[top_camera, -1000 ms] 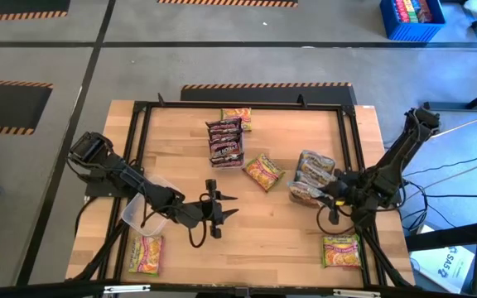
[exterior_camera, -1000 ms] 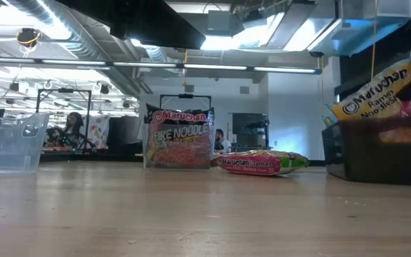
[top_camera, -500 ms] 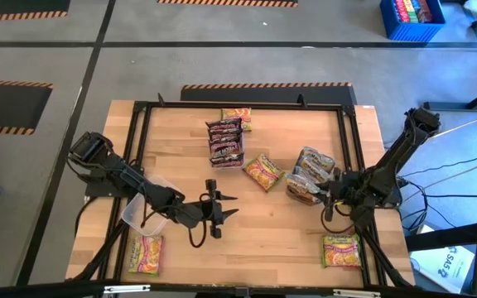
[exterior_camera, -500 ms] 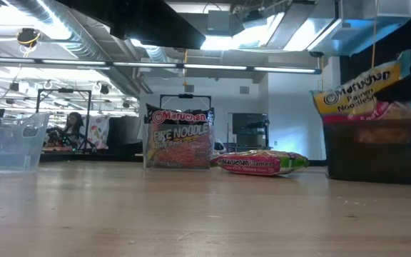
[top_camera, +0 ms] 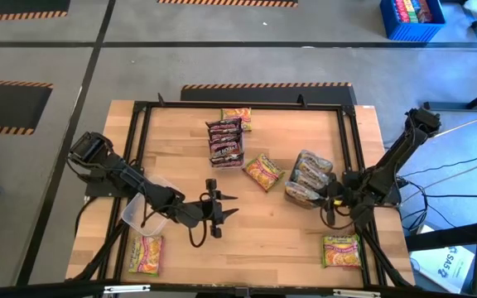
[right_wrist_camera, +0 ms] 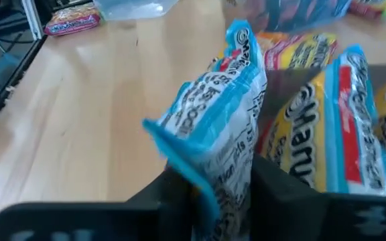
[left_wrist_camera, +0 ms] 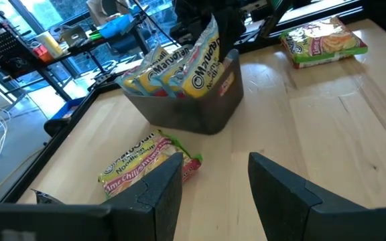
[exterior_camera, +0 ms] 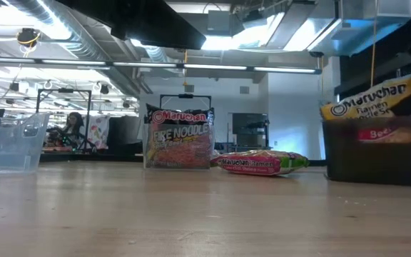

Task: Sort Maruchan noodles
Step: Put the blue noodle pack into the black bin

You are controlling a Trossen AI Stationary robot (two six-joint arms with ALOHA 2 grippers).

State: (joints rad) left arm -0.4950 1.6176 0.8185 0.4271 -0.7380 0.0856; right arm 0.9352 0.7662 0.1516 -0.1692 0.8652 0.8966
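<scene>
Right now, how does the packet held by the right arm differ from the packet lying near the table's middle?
The held packet is light blue and white; the middle packet is yellow-pink with green edges. The held packet stands on edge, clamped in the right tool at the dark bin; the middle packet lies flat on the bare table, touched by nothing. Both are Maruchan noodle packets.

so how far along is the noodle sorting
Partly done: several blue-and-yellow packets already stand in the dark bin. The right gripper holds another blue packet at that bin. The yellow-green packet and others still lie loose on the table.
</scene>
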